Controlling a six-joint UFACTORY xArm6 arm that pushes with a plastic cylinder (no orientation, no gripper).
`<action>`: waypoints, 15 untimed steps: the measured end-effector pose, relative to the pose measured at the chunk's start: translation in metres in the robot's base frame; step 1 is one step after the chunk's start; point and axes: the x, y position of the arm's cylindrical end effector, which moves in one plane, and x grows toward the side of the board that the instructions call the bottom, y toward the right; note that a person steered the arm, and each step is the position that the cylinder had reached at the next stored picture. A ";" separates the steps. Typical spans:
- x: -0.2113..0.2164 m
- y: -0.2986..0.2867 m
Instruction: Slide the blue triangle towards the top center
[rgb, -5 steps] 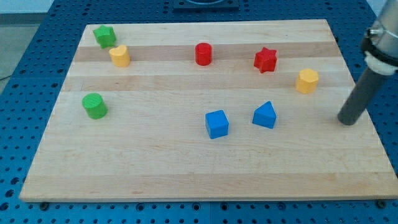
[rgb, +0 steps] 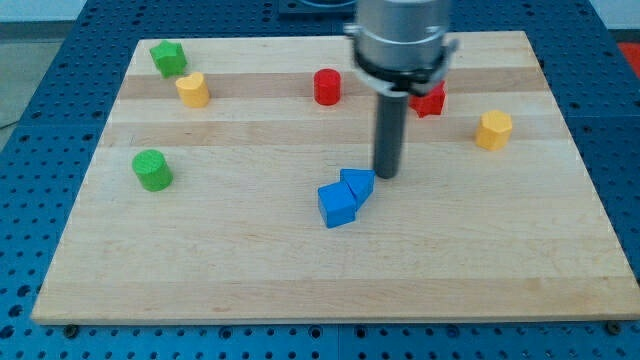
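The blue triangle lies near the board's middle, pressed against the upper right of the blue cube. My tip rests on the board just to the right of the blue triangle, touching or nearly touching it. The rod rises from there toward the view's top and hides part of the red star.
A red cylinder stands at top centre. A green star-like block and a yellow block are at top left. A green cylinder is at the left. A yellow hexagon is at the right. The wooden board lies on a blue perforated table.
My tip has swept from the board's right edge leftward to the middle. The blue triangle has moved left and now touches the blue cube, which has shifted slightly left and down.
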 end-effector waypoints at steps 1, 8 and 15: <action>0.026 0.017; 0.007 -0.103; -0.131 -0.059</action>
